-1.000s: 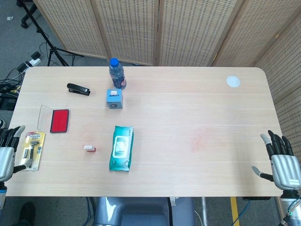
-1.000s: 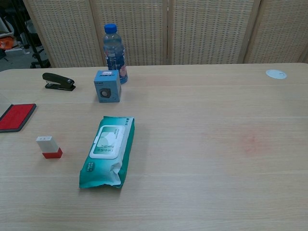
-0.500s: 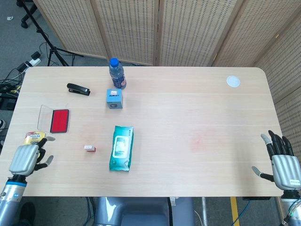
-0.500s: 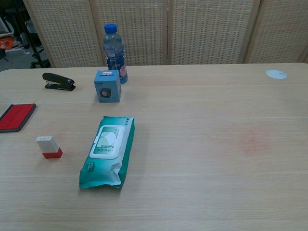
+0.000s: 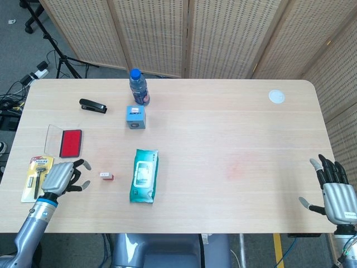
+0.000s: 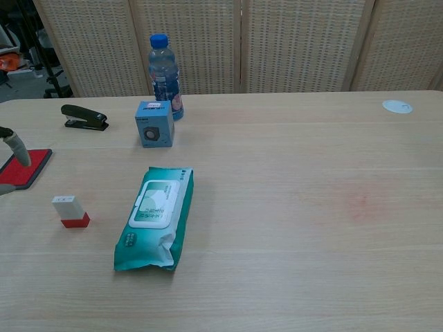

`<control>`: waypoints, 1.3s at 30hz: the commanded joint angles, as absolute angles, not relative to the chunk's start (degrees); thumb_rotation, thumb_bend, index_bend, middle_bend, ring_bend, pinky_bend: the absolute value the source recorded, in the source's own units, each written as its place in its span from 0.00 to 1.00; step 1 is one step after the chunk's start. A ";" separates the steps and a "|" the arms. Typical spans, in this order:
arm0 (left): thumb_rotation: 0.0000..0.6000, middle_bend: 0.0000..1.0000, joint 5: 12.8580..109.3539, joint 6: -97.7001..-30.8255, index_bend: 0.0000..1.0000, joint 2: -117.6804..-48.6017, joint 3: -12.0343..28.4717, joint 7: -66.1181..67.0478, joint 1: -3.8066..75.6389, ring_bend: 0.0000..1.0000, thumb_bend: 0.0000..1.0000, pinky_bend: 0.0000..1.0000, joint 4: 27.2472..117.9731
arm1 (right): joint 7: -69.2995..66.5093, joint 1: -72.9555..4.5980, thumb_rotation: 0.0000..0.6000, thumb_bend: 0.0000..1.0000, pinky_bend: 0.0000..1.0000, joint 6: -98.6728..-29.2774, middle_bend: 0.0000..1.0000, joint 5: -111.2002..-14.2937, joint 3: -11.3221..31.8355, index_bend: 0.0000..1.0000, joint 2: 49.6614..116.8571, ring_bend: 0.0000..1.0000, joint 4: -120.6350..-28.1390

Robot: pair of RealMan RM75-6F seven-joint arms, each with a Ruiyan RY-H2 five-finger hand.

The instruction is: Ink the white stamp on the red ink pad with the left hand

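The white stamp (image 5: 106,176) with a red base stands on the table left of centre; in the chest view the stamp (image 6: 69,210) shows at the left. Behind and to the left of it lies the red ink pad (image 5: 71,143), whose corner (image 6: 28,167) shows at the chest view's left edge. My left hand (image 5: 60,177) hovers open just left of the stamp, fingers spread toward it, apart from it; only its fingertips (image 6: 15,146) enter the chest view. Past the table's front right corner, my right hand (image 5: 334,192) is open and holds nothing.
A teal wipes pack (image 5: 144,175) lies right of the stamp. A small blue box (image 5: 135,117), a water bottle (image 5: 139,87) and a black stapler (image 5: 92,105) stand further back. A yellow carded pack (image 5: 34,177) lies left of my left hand. A white disc (image 5: 276,96) sits far right.
My left hand has moved right from the table's left edge, across the yellow pack, to just left of the stamp. The right hand has not moved.
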State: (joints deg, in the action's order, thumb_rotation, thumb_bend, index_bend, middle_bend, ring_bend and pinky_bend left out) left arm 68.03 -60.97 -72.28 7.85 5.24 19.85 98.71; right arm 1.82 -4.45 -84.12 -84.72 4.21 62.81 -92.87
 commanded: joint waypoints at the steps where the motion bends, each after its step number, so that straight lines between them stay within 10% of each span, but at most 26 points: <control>1: 1.00 1.00 64.99 -60.47 0.47 -74.01 8.77 8.09 21.50 1.00 0.25 0.97 97.84 | 1.71 -4.49 1.00 0.00 0.00 -83.99 0.00 -84.63 4.23 0.00 62.79 0.00 -92.87; 39: 1.00 1.00 42.73 -58.54 0.53 -83.01 7.40 28.15 33.72 1.00 0.26 0.97 93.37 | -0.32 -4.98 1.00 0.00 0.00 -82.34 0.00 -82.65 4.84 0.00 62.06 0.00 -92.43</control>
State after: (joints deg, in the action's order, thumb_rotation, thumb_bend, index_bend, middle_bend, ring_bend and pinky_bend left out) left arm 42.76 -58.51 -82.99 7.44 28.14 33.71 93.37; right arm -0.32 -4.97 -82.34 -82.65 4.83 62.06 -92.43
